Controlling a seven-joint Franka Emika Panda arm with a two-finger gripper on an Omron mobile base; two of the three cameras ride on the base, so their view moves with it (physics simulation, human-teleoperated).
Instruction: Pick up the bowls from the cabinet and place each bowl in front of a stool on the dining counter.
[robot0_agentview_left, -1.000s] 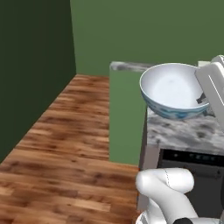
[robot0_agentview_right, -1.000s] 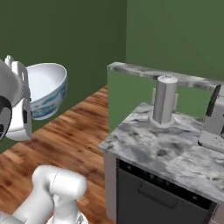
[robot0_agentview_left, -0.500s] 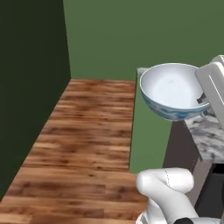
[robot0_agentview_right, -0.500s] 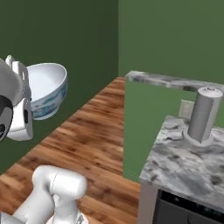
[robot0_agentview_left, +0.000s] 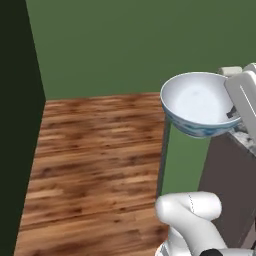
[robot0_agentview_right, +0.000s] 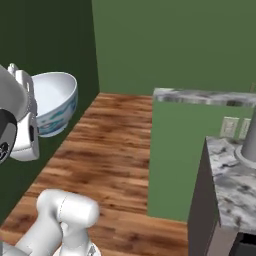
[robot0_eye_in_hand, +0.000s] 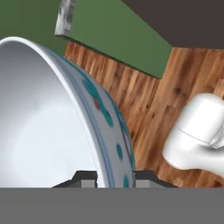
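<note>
A round white bowl (robot0_agentview_left: 197, 102) with a blue-green pattern outside hangs in the air, tilted, over the wooden floor. My gripper (robot0_agentview_left: 232, 113) is shut on its rim at the right side in the left base view. From the right base view the bowl (robot0_agentview_right: 55, 102) sits at the far left, with the gripper (robot0_agentview_right: 31, 116) clamped on its near edge. In the hand view the bowl (robot0_eye_in_hand: 43, 122) rises from between the fingertips, one inside the rim and one outside, gripper (robot0_eye_in_hand: 114, 180) shut on the rim.
A wooden floor (robot0_agentview_left: 100, 150) stretches ahead to green walls. A green half wall with a marble cap (robot0_agentview_right: 200, 95) stands to the right. Beside it a marbled countertop (robot0_agentview_right: 235, 185) carries a grey cylinder (robot0_agentview_right: 250, 142). A dark wall (robot0_agentview_left: 15, 125) lines the left.
The whole scene has shifted in both base views, so the base has moved. The countertop and half wall now sit further right. The bowl stays gripped in the same pose.
</note>
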